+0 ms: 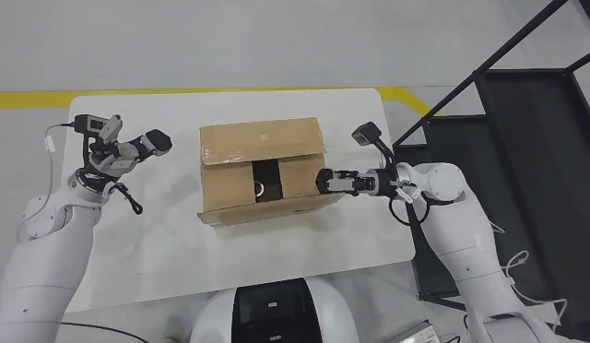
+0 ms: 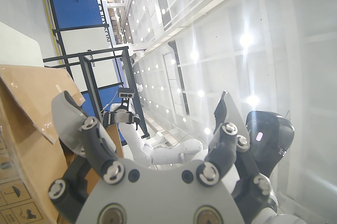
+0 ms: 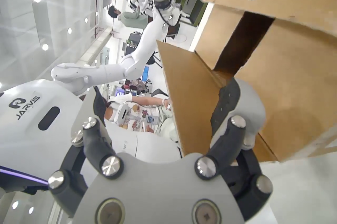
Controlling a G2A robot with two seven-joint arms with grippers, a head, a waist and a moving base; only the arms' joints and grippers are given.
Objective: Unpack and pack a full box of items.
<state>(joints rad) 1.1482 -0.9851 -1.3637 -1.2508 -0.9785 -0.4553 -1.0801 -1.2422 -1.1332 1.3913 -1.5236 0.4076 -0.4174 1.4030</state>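
We are opening the box (image 1: 263,149), which sits mid-tabletop (image 1: 138,251) with its flaps partly parted. Our right gripper (image 1: 324,182) straddles a side flap (image 3: 189,93), jaws apart. The left gripper (image 1: 159,141), also apart, hangs well clear. Next, we judge, pinch that flap and fold it outward.

Box (image 1: 263,142) top mostly flap-covered; narrow middle gap (image 1: 267,179).

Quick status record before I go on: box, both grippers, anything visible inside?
box: cardboard, on the white table, top flaps partly shut with a gap
contents: something dark in the gap, cannot identify
right gripper: open at the box's side, a flap between its fingers
left gripper: open, apart from the box, holding nothing
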